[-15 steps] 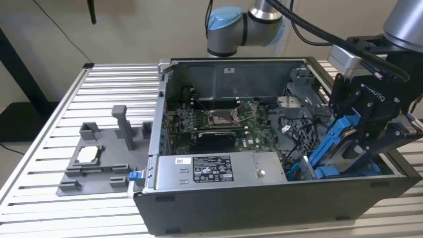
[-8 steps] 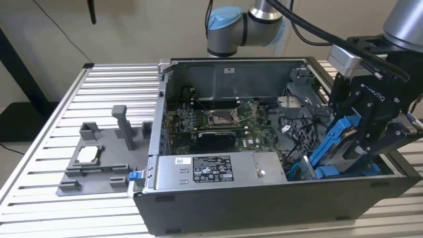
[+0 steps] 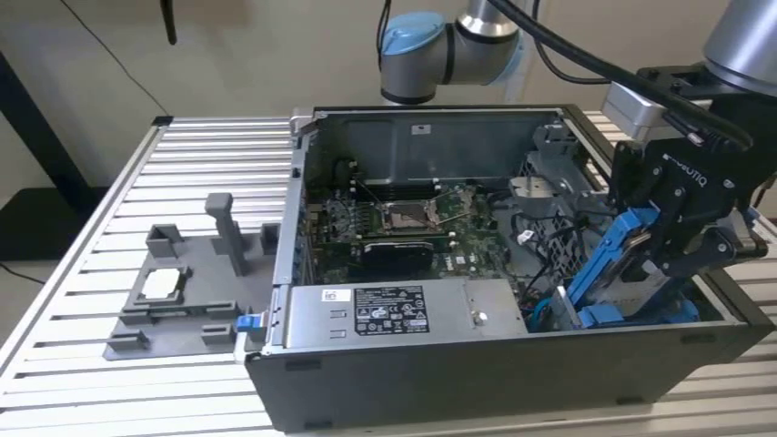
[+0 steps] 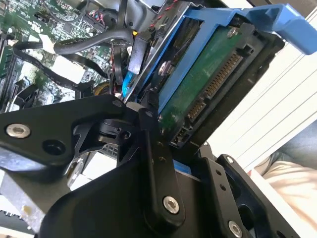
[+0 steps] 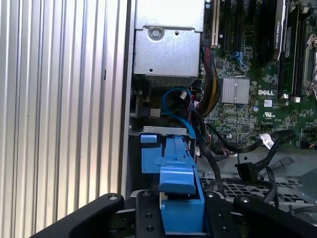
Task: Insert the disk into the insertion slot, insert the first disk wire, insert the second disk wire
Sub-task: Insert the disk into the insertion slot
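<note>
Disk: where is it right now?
On the exterior view's right, the disk is held tilted in the gripper inside the computer case, its lower end at the insertion slot beside the power-supply box.

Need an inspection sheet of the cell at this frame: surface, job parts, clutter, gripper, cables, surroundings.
Surface: slatted aluminium table carrying the open PC case.
Job's things: disk in blue carrier, tilted, lower end down by the insertion slot; not seated.
Clutter: grey fixture tray at the exterior view's left; power-supply box in the case.
Grippers: gripper shut on the disk.
Cables: black bundles and a blue cable loose inside the case.
Surroundings: plain wall.
</note>
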You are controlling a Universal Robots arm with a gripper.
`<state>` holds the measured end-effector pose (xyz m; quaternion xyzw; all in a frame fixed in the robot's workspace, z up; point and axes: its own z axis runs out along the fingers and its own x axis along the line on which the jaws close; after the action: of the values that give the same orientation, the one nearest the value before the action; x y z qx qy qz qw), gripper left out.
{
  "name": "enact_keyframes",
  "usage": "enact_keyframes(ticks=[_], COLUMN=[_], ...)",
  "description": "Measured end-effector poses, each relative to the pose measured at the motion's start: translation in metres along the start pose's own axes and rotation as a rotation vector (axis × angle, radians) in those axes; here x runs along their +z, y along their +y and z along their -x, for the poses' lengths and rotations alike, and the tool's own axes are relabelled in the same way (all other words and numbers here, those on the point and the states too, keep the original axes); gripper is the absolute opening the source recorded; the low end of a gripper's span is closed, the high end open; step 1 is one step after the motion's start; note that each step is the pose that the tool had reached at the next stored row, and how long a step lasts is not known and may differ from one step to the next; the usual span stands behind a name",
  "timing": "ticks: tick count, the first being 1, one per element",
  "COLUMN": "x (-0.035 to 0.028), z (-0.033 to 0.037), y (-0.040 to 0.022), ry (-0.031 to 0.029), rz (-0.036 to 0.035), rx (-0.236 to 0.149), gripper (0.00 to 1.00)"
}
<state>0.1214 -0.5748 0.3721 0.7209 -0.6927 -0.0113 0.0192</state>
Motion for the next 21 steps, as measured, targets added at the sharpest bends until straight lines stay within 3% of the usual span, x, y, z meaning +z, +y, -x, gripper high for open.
enact_keyframes(ticks=[3,6,7,12,14,16,17,21], x=[0.0000,0.0000,-0.0001,0.0001,0.0000,0.0000,-0.0008,-0.0073], z=[0.0000,0.0000,0.0000,0.0001,0.0001,0.0000,0.0000,0.0009], y=[0.0000,0.0001,0.0002,0.0003,0.0003,0.0003,0.0004,0.0006], ry=[-0.0008,-0.0196,-0.0221,-0.0230,-0.0224,-0.0223,-0.0223,-0.0225], rz=[-0.0001,-0.0031,-0.0036,-0.0042,-0.0041,-0.0042,-0.0042,-0.0046], rx=[0.000,-0.001,-0.001,-0.001,-0.001,-0.001,-0.001,-0.001], gripper=[0.32,0.32,0.32,0.32,0.40,0.40,0.47,0.47])
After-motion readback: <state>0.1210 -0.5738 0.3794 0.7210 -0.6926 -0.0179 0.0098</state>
